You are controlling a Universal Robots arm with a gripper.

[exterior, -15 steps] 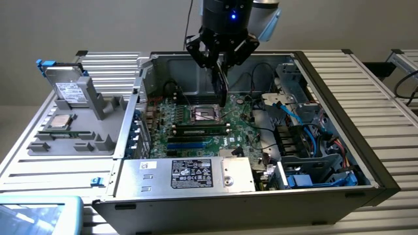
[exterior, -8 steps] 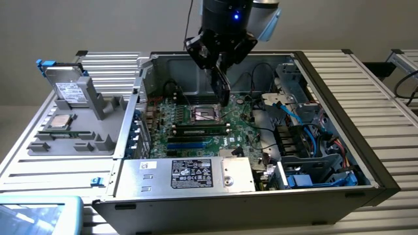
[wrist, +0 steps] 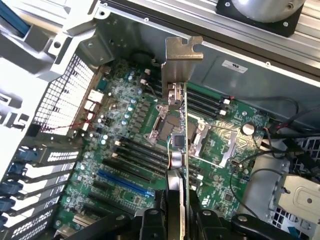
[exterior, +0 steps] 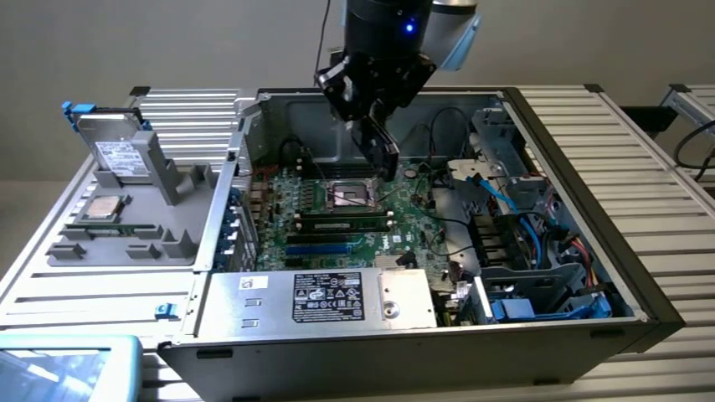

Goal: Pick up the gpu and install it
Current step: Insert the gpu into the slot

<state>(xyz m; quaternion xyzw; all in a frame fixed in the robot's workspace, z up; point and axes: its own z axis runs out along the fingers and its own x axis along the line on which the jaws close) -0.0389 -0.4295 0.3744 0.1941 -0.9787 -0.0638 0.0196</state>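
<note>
Gripping the card [exterior: 381, 149] with the gripper [exterior: 373, 107] clenched on its two flat faces, at the end away from the silver bracket [wrist: 183, 56]. Hanging in the air inside the open computer case [exterior: 581, 159], over the green main board [exterior: 335, 239] and apart from it, roughly above the square processor socket [exterior: 348, 194], nearer the case's far wall in the exterior view than the near edge with the power box [exterior: 324, 295]. Seen edge-on from the wrist as a thin strip running out from between the fingers [wrist: 152, 225], bracket outermost, toward the case wall with the white label [wrist: 234, 66]. Not seated in any slot; blue slot [wrist: 124, 182] and long black slots lying bare on the board beside the card's line. Judged light, thin and stiff: easy to carry, yet quick to swing or twist when pinched far from its middle. Judged fragile too, with small parts on the green face and likely contacts along one long edge, both better left untouched. Best pinched on plain board margin, flat faces squeezed gently, never by the contact edge; bracket probably firm enough to take a push, though smooth bare metal and likely slippery
</note>
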